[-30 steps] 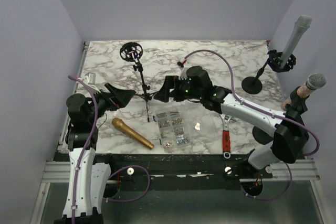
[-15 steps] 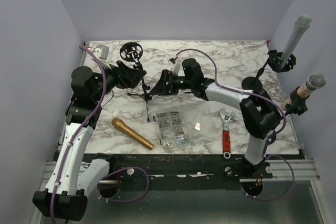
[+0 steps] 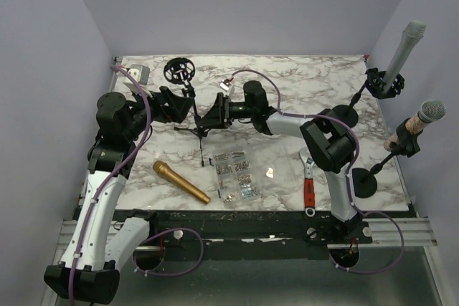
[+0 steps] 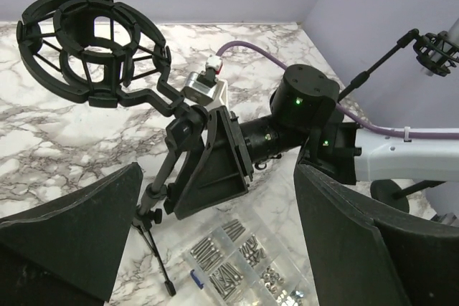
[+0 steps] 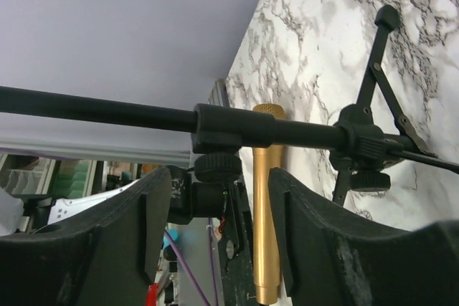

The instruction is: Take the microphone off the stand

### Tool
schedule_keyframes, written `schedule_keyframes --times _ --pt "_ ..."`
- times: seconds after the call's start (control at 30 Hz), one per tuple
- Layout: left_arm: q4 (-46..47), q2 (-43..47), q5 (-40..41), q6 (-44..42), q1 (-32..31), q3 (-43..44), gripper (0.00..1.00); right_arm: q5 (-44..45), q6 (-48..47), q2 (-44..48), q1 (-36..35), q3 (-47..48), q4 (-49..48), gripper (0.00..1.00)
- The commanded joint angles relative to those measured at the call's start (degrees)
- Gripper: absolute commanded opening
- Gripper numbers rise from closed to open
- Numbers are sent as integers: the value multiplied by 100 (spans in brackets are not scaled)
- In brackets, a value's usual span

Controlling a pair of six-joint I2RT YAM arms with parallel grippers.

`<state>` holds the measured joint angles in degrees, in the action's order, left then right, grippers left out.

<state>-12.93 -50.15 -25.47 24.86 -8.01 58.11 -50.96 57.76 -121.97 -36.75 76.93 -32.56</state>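
- Marble table (image 3: pixel 323 80): gold microphone (image 3: pixel 181 182) lying flat, apart from the stand (image 4: pixel 181 130).
- Left hand (image 4: pixel 215 177): open, flanking the stand.
- Right hand (image 5: pixel 222 177): open, at the stand's pole.

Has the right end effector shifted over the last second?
Yes. The right end effector moved left, from beyond the screw box to around the tripod stand pole.

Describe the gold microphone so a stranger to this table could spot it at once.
On the white marble table, look near the front edge, left of the clear plastic box of screws. The slim gold microphone lies flat there, while the grey microphone and the silver-headed microphone are propped up at the right.
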Motion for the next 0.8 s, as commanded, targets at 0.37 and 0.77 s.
schedule_keyframes --times 0.37,0.77 --pt "585 348 -460 -8 -7 -420 91 -431 -95 -378 128 515 -51 48" --pt "615 392 -467 1 -8 -441 91 -366 -331 -449 133 736 345 20"
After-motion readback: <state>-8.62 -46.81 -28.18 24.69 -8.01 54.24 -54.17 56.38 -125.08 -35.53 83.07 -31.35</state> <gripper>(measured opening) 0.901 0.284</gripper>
